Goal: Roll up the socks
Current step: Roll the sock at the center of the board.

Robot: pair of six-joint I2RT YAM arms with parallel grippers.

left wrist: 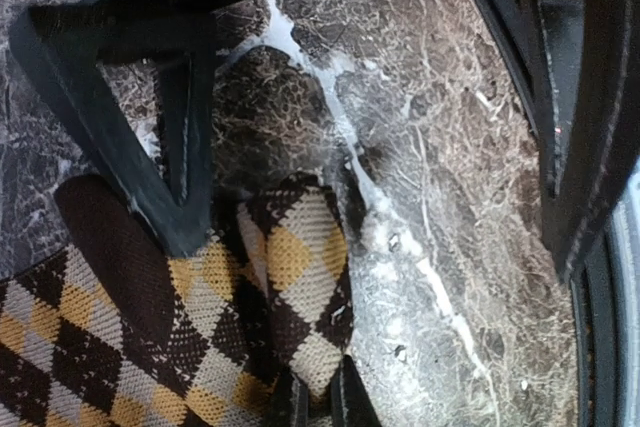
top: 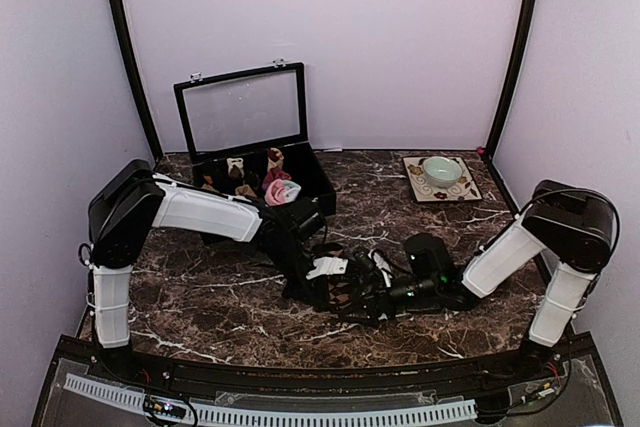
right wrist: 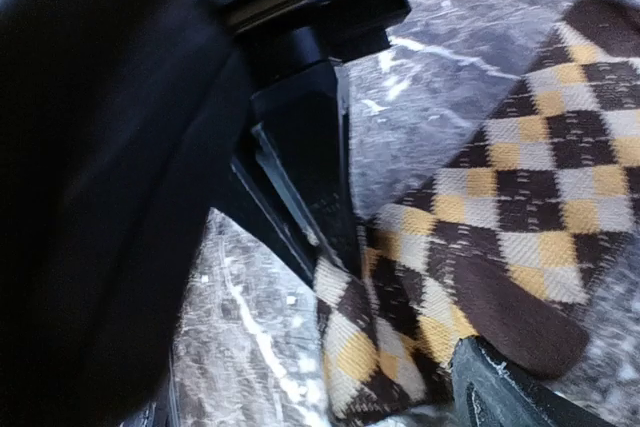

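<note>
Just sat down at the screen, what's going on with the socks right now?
Both arms meet at the middle of the table over the brown diamond-check sock. The left gripper has its jaws shut on the sock's folded end. The right gripper is right next to it, jaws wide open, holding nothing. Most of the sock lies flat, so the roll looks barely begun. A pink sock bundle sits in the open case at the back.

The checked sock (left wrist: pixel 290 277) was knitted cloth, matt and ribbed. The table (top: pixel 200 297) looked like polished brown marble, smooth with white veins. At eleven o'clock, the box lid (top: pixel 243 110) was clear and glossy.
</note>
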